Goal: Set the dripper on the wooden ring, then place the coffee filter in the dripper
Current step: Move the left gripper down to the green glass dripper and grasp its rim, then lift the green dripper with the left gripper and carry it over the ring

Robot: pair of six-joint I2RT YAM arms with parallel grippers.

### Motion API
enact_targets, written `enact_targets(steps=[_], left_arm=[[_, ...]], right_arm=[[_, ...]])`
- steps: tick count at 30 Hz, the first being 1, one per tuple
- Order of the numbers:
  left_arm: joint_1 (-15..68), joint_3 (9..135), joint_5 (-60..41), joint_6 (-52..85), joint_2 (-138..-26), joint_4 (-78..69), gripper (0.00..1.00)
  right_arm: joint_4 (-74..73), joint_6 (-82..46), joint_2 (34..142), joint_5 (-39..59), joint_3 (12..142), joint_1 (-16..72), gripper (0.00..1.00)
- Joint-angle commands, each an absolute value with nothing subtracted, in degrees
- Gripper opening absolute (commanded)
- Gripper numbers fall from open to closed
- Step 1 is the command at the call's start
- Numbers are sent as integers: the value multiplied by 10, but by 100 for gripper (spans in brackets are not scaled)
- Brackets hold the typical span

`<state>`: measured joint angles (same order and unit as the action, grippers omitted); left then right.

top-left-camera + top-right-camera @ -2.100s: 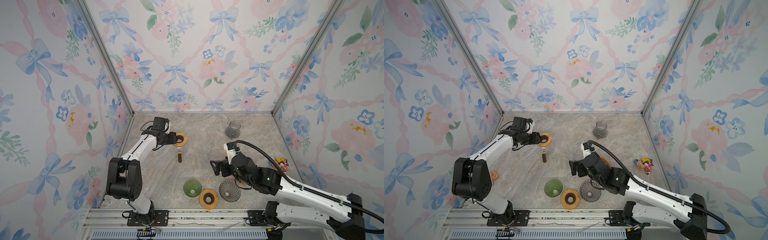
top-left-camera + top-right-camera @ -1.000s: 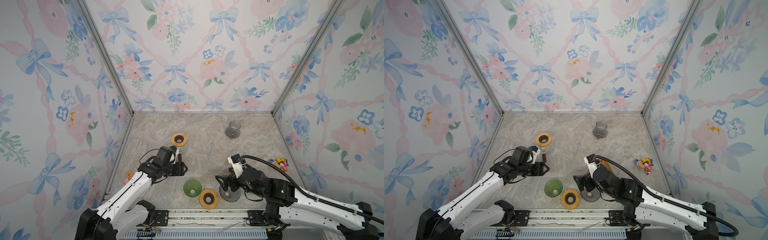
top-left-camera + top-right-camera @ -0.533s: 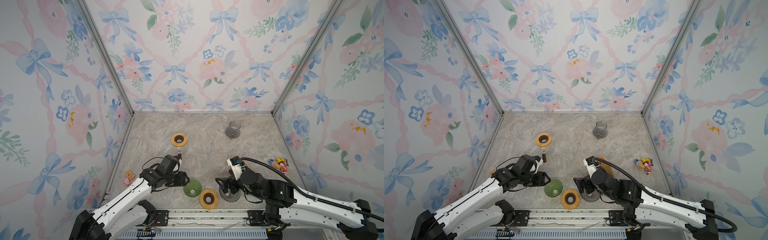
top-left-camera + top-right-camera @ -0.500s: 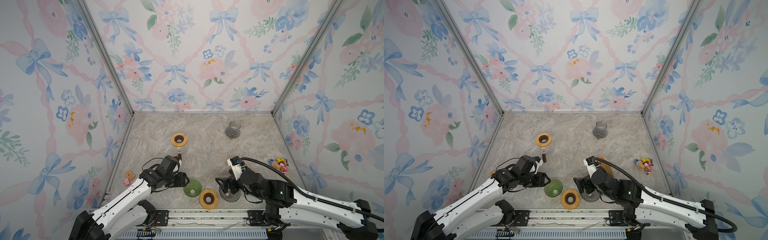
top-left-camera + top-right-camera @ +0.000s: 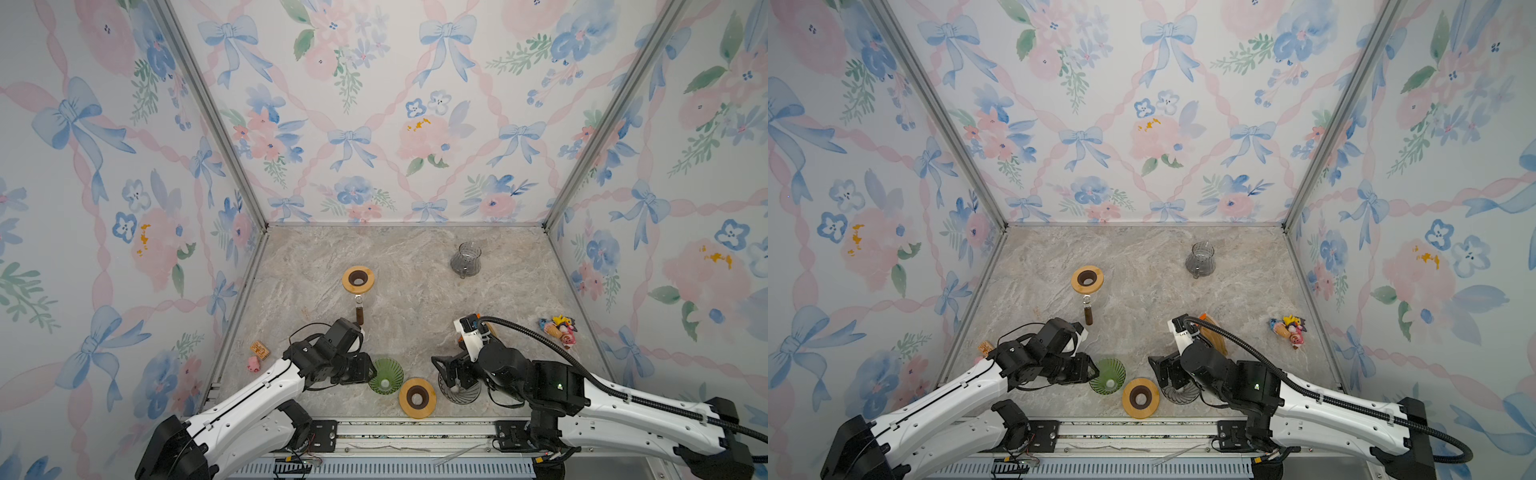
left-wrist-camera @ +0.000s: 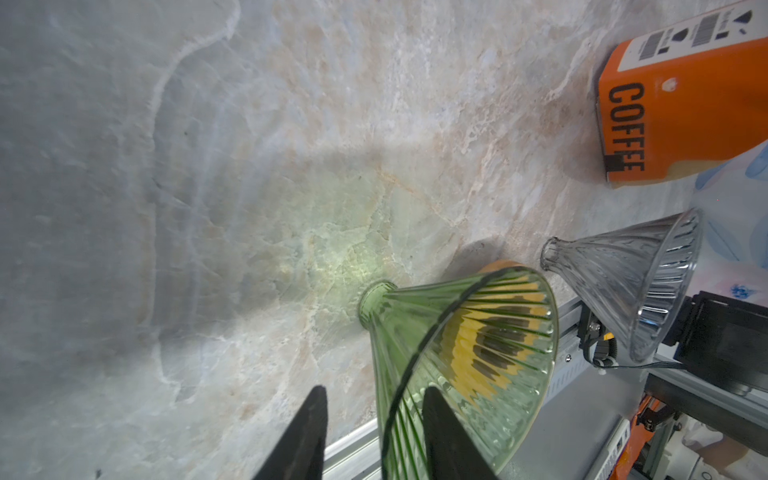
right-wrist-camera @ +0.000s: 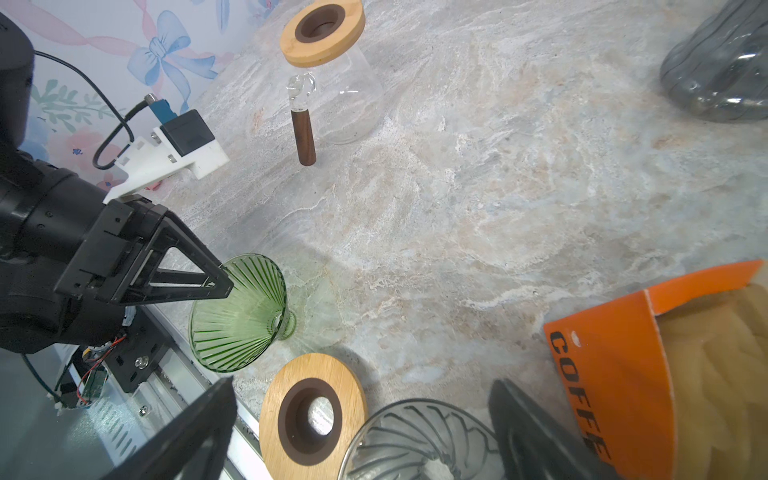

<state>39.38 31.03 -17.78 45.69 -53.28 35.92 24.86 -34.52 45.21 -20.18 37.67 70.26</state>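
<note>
— Left arm has come forward from the carafe [image 5: 358, 279] at the back, hasn't it?

— Yes. The left tool [image 6: 374, 390] is now at the front edge of the tabletop [image 5: 415, 307], and its fingers have drawn closer. They straddle the rim of the green dripper [image 6: 457, 353], one finger outside the glass wall and one inside. A gap shows on the outer side, so it is not pinching yet.

— And the right one?

— The right tool [image 7: 361, 386] has come down only a little. It is spread wide, with the grey dripper [image 7: 415, 440] below its fingers and neither finger touching the glass.

— What sits between the two drippers?

— A wooden ring [image 5: 417, 397], flat on the tabletop, just beside both.

— Where are the coffee filters [image 7: 706, 374]?

— In the orange box [image 7: 602, 365] marked COFFEE, a tan stack showing through its open end. The box lies on the tabletop behind the right tool, well apart from the green dripper. Neither dripper has a filter in it.
</note>
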Motion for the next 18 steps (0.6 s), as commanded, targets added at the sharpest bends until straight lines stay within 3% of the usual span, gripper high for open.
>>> enact_targets(steps=[1,18], left_arm=[[396,308,-171,461,-539,362,37],[397,313,-160,467,-541,363,20]], right_arm=[[247,-353,449,-214,369,711,97],[236,-350,462,-214,371,715,97]])
